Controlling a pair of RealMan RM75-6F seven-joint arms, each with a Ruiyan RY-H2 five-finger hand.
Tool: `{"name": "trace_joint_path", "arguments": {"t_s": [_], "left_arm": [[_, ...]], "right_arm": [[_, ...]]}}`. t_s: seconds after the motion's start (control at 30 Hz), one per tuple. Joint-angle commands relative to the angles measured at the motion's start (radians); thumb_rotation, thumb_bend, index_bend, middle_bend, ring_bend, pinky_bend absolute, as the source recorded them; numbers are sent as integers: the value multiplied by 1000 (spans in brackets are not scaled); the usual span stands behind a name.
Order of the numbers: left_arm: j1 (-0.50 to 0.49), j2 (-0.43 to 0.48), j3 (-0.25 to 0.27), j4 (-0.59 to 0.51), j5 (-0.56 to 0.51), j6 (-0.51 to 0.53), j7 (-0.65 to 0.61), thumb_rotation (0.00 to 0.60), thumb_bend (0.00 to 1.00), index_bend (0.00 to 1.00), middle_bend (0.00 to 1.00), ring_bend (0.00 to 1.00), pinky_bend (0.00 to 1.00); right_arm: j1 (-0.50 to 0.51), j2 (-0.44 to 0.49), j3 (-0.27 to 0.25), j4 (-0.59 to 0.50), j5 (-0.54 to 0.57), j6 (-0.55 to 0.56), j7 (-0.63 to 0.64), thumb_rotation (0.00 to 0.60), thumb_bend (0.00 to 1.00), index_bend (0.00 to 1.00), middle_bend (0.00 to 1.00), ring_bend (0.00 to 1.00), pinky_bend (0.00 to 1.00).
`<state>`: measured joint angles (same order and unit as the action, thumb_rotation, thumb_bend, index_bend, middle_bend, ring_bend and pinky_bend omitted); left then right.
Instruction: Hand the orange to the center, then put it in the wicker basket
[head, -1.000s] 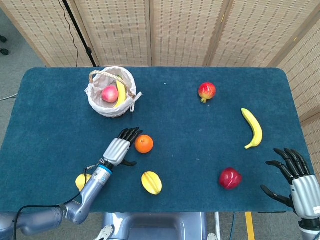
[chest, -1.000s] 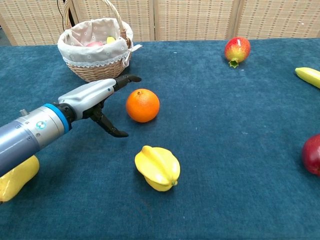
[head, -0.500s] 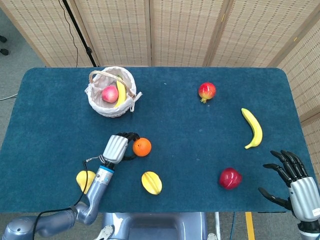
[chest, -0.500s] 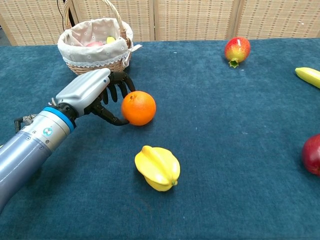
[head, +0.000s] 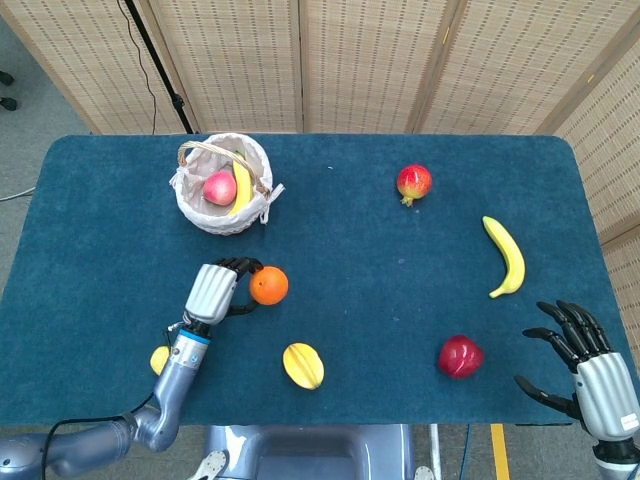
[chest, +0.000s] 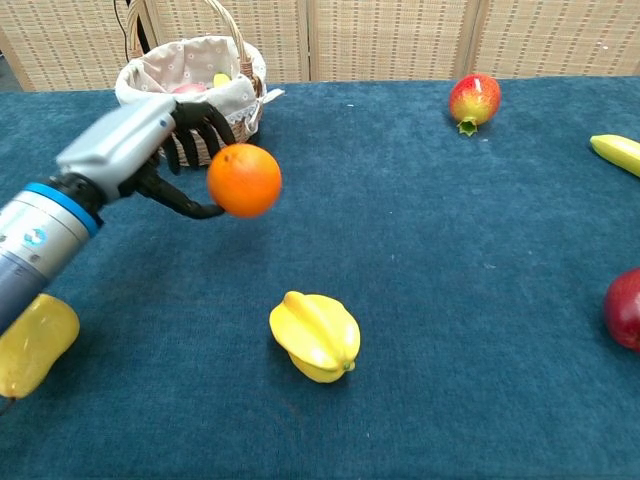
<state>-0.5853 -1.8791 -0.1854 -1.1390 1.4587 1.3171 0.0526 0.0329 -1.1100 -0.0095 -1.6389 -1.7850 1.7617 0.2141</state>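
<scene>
My left hand (head: 212, 291) (chest: 130, 150) grips the orange (head: 268, 285) (chest: 244, 180) at its fingertips and holds it clear of the blue tablecloth. The orange hangs in front of and to the right of the wicker basket (head: 192, 202) (chest: 195, 142), which has a white cloth lining and holds a red apple (head: 220, 187) and a banana (head: 241, 185). My right hand (head: 583, 357) hovers open at the table's near right corner, holding nothing.
A yellow starfruit (head: 303, 365) (chest: 317, 335) lies near the front edge, a yellow fruit (head: 160, 359) (chest: 34, 344) beside my left forearm. A red-yellow fruit (head: 414, 183) (chest: 474, 100), a banana (head: 506, 256) and a dark red apple (head: 459, 356) lie on the right half.
My left hand closed around the orange, lifted it off the cloth and carried it up and to the left, towards the basket. The right hand barely shifted.
</scene>
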Motion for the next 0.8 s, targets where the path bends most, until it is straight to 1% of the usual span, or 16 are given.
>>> {"name": "trace_joint_path", "arguments": {"t_s": [0.03, 0.23, 0.37, 0.57, 0.67, 0.8], "left_arm": [[42, 116, -2, -136, 24, 70, 80, 600, 201, 645, 609, 492, 522], [78, 265, -8, -289, 37, 112, 158, 600, 201, 645, 609, 495, 522], [90, 329, -22, -331, 31, 122, 190, 600, 201, 645, 609, 496, 522], [92, 406, -37, -331, 18, 110, 253, 600, 201, 645, 610, 497, 522], [81, 433, -44, -301, 11, 89, 289, 600, 201, 645, 610, 497, 522], [57, 441, -57, -236, -6, 52, 304, 600, 201, 645, 610, 497, 522]], "right_arm": [[1, -1, 1, 0, 3, -6, 4, 600, 0, 350, 174, 127, 113], [5, -3, 0, -1, -1, -18, 3, 600, 0, 353, 174, 128, 113], [6, -4, 1, -2, 1, -24, 3, 600, 0, 354, 174, 129, 113], [4, -1, 2, -1, 3, -23, 16, 600, 0, 356, 174, 130, 114], [4, 3, -1, -2, -6, -20, 34, 600, 0, 358, 174, 130, 114], [2, 6, -3, -1, -14, -13, 40, 600, 0, 361, 175, 131, 114]]}}
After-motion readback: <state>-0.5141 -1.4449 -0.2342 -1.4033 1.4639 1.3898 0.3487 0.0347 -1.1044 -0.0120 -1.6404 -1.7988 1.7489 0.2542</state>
